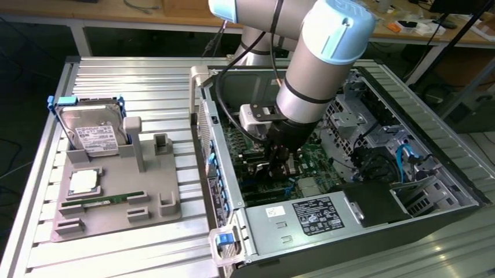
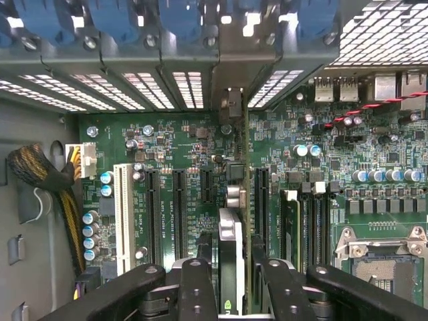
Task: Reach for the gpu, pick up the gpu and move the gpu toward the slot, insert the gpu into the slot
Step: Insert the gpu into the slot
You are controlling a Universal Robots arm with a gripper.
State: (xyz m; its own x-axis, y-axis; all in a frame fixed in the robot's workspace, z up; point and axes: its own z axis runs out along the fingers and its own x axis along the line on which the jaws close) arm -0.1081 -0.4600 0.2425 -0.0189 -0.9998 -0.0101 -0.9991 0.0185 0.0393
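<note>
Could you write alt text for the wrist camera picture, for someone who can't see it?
Seen edge-on between the two black fingers of the gripper, the gpu stands upright on a green motherboard inside a computer case. Black expansion slots, a white slot and a bundle of cables lie around it, with blue clips along the case's back edge.
</note>
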